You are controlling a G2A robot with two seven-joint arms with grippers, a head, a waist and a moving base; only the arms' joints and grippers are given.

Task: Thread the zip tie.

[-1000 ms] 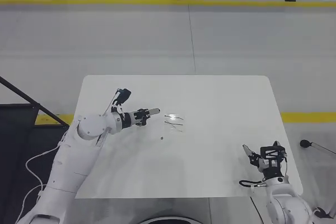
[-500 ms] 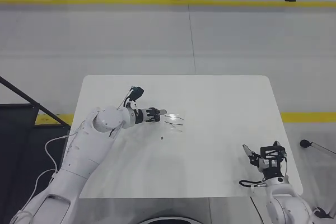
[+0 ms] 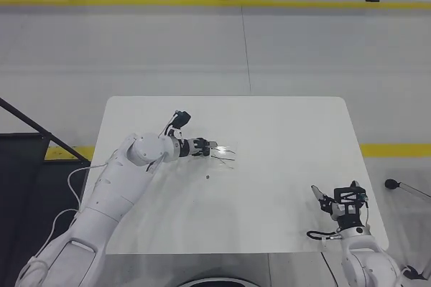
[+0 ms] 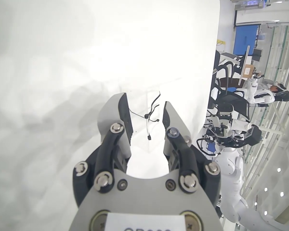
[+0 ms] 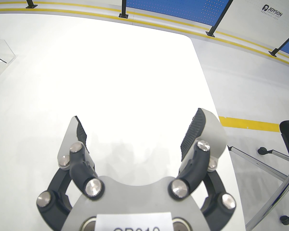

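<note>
The left arm [image 3: 140,154] lies stretched across the white surface [image 3: 287,129], and the left jaws stand spread apart, close to a small cluster of thin black zip ties [image 4: 147,115]. From the left wrist, the zip ties show between the jaws, lined up with the gap between the two dark pads [image 4: 124,114]. Their small square heads sit nearest the left jaws and their tails curl away from them. Whether either pad touches a tie cannot be told. A small dark speck [image 3: 207,176] sits on the surface near the left jaws, on the robot's side of them. The right arm [image 3: 359,247] is at the surface's near corner, where the right jaws are spread wide, ribbed pads [image 5: 191,128] facing each other across a broad gap, over bare white surface. The right jaws are well apart from the zip ties and from the left jaws. Far ahead of the right jaws, toward the left arm's side, stands a clear tray [image 5: 10,52]. Thin black ties show within its outline, so the cluster between the left jaws appears to lie in that tray.
</note>
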